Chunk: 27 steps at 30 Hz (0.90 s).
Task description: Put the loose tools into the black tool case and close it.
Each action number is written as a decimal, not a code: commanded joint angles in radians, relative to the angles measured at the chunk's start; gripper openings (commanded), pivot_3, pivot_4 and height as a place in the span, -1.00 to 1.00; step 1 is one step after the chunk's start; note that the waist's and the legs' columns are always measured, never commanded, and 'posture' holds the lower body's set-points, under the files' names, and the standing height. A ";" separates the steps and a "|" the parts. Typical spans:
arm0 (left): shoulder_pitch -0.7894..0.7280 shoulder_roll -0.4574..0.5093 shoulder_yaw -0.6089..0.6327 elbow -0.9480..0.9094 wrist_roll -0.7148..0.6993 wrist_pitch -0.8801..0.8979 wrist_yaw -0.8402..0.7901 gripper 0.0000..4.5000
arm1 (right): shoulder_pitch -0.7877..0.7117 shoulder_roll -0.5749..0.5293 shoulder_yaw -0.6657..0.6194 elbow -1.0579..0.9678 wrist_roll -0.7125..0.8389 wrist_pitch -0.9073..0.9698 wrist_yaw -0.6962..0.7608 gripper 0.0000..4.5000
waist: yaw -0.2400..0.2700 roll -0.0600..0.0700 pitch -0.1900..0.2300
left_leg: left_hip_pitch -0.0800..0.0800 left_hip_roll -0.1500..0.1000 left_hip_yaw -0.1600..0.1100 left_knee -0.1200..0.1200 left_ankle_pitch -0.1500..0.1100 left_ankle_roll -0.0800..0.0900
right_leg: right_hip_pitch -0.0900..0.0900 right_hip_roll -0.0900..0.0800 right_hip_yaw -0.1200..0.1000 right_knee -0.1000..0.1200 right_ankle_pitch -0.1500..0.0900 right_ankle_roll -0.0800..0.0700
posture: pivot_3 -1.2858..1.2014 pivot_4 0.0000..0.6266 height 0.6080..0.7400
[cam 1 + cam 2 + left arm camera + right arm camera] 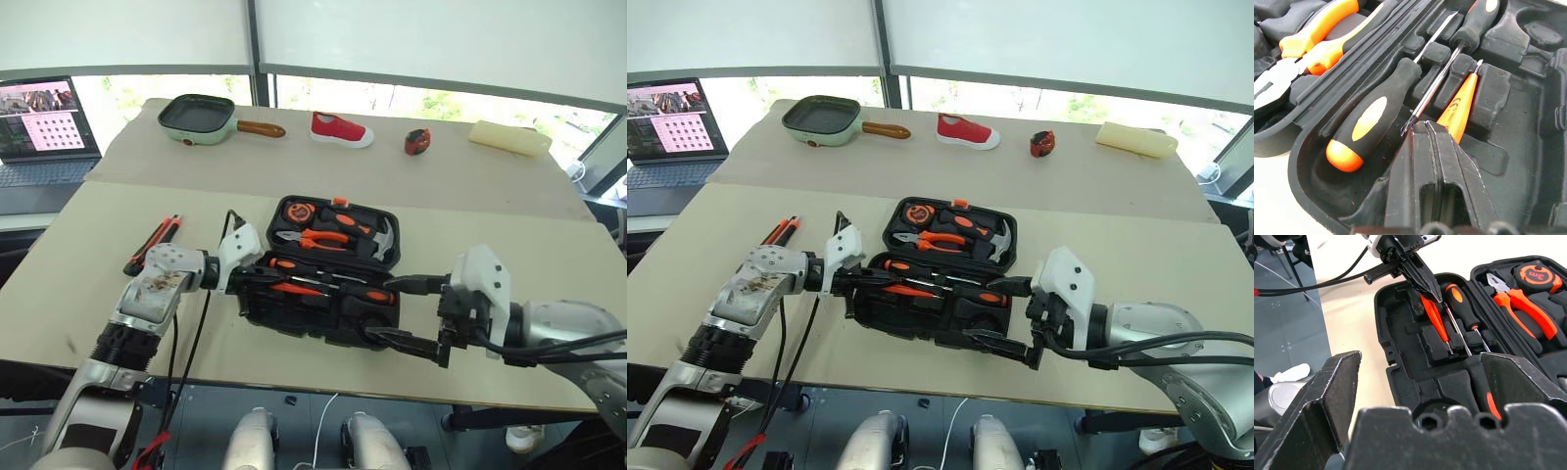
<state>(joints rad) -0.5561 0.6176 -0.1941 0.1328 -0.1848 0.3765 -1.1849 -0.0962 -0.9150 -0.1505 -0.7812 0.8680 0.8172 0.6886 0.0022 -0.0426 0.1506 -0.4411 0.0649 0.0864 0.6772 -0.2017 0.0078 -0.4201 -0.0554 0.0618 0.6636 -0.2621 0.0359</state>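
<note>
The black tool case (pixel 294 315) lies open at mid-table. Its far half holds pliers, a hammer and a tape measure. In the near half lie the black-orange handled screwdriver (pixel 1371 117), the long thin-shafted one (pixel 1437 83) and the small all-orange one (pixel 1458 110). My left gripper (pixel 257 279) is shut, its tips over the small orange screwdriver's handle; I cannot tell if they touch. My right gripper (pixel 400 313) stands open at the case's right end, one finger over it, one along its front. The utility knife (pixel 152 245) lies on the table left of the case.
Along the table's far side sit a green frying pan (pixel 201 117), a red shoe (pixel 341 130), a small red-and-black gadget (pixel 417 142) and a pale yellow block (pixel 505 137). A laptop (pixel 44 127) stands off the table's left. A black cable hangs from my left wrist.
</note>
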 commanded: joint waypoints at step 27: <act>0.061 0.035 0.062 -0.101 -0.057 0.101 0.070 -0.99 | -0.054 0.014 0.029 0.018 -0.022 -0.024 0.022 1.00 | -0.004 0.000 0.000 | 0.001 0.000 0.000 -0.001 0.000 0.000 | 0.000 0.000 0.000 0.000 0.000 0.000 | 0.03 -0.52 1.00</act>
<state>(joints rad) -0.4739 0.6410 -0.1327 0.0334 -0.2438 0.4802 -1.1171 -0.1374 -0.9072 -0.1165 -0.7539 0.8461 0.8172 0.7076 -0.0019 -0.0423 0.1503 -0.4406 0.0651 0.0865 0.6766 -0.2017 0.0078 -0.4202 -0.0554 0.0619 0.6635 -0.2622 0.0358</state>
